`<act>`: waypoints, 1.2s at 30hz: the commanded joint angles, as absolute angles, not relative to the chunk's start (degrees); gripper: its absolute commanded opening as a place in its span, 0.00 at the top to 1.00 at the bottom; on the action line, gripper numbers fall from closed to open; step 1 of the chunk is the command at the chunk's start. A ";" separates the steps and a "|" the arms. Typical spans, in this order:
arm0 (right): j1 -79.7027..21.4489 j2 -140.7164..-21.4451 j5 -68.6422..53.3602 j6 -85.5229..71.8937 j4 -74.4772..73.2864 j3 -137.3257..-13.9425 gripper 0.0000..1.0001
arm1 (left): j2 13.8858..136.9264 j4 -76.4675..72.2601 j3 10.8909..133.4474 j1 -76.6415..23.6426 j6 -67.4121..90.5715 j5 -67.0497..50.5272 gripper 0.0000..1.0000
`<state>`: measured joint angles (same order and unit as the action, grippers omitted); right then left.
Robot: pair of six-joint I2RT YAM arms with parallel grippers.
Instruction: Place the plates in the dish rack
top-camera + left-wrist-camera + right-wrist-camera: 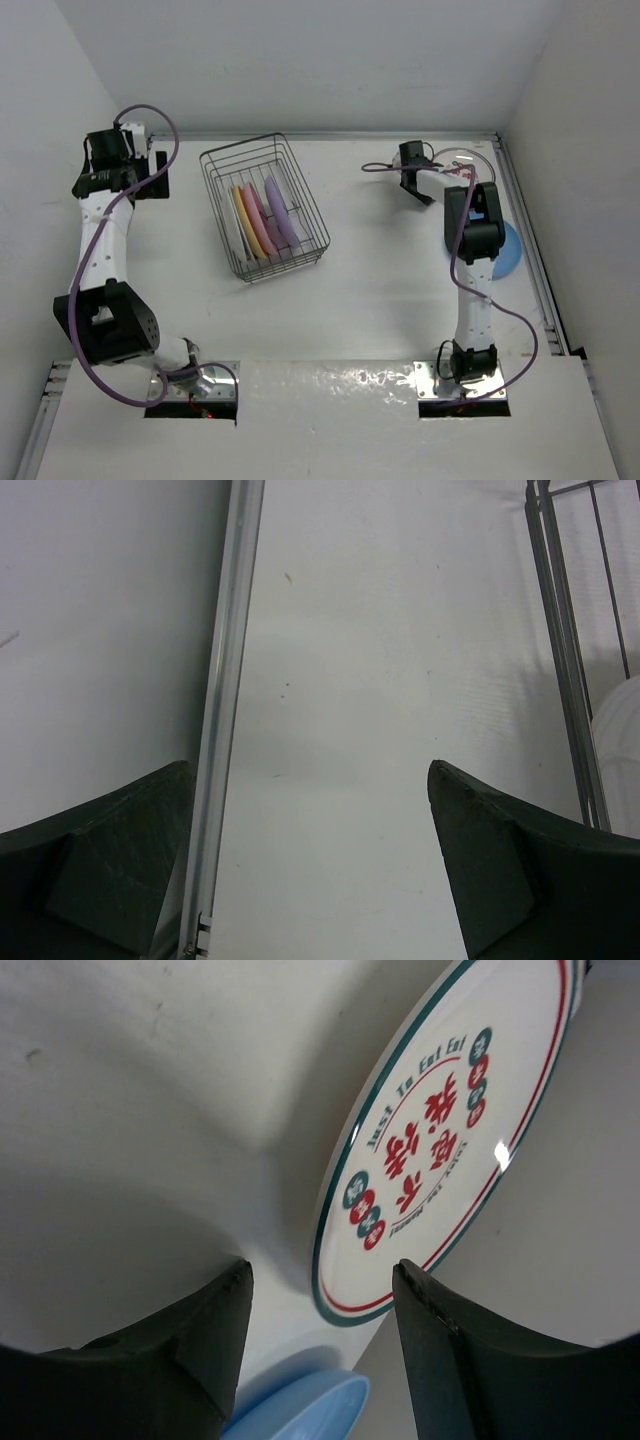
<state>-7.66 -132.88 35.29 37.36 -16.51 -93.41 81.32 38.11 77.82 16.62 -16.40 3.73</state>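
The dish rack [222, 165] stands in the middle of the table with a yellow plate [243, 222], a pink plate [258, 215] and a purple plate [283, 212] upright in it. My left gripper [153, 182] is open and empty to the rack's left, over bare table [310, 767]; the rack's wire side [560, 630] shows at the right of its view. My right gripper [417, 190] is open and empty [322, 1265]. Just beyond its fingertips is a white plate [450, 1130] with a red printed centre. A blue plate [508, 250] lies under the right arm, and its rim shows below the fingers [300, 1410].
A metal rail [225, 680] runs along the table edge by the left gripper. White walls close in the table at the back and both sides. A purple cable [390, 167] loops beside the right wrist.
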 commanded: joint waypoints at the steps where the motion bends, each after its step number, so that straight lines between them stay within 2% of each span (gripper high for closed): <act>1: -7.12 -136.49 33.14 38.15 -12.66 -94.66 0.42 | 81.30 37.44 81.03 16.26 -17.31 5.53 0.01; 8: -5.19 -138.51 30.15 39.73 -11.60 -93.87 0.53 | 79.89 38.32 80.16 16.35 -19.33 7.38 0.01; 10: -4.75 -139.13 28.83 39.55 -13.00 -94.22 0.62 | 79.45 39.20 80.42 16.43 -19.69 7.38 0.01; 13: -4.57 -139.04 27.52 39.55 -13.45 -93.25 0.76 | 78.75 39.46 80.51 17.05 -20.13 6.68 0.00; 14: -4.57 -139.04 27.34 39.55 -13.62 -93.34 0.84 | 78.75 39.55 80.51 17.05 -20.04 6.51 0.00; 15: -4.57 -138.87 27.33 39.20 -13.80 -93.60 1.00 | 78.92 39.46 80.59 17.14 -19.95 6.33 0.00; 20: -4.57 -133.00 24.09 29.13 -17.14 -97.03 1.00 | 79.10 39.29 80.77 17.14 -19.07 4.58 0.00; 24: -4.57 -122.02 15.05 19.36 -14.16 -94.84 1.00 | 79.36 38.67 80.16 17.14 -18.63 3.08 0.00; 28: -4.92 -110.60 5.64 7.93 -8.02 -88.18 1.00 | 79.54 38.23 80.94 17.05 -17.76 1.76 0.00; 36: -7.47 -96.78 -5.43 -10.97 2.45 -75.07 1.00 | 78.40 37.97 81.74 17.05 -16.70 0.35 0.00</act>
<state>-7.07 -100.36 2.39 -0.23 -4.97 -77.95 80.99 40.05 79.09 16.86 -17.61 1.63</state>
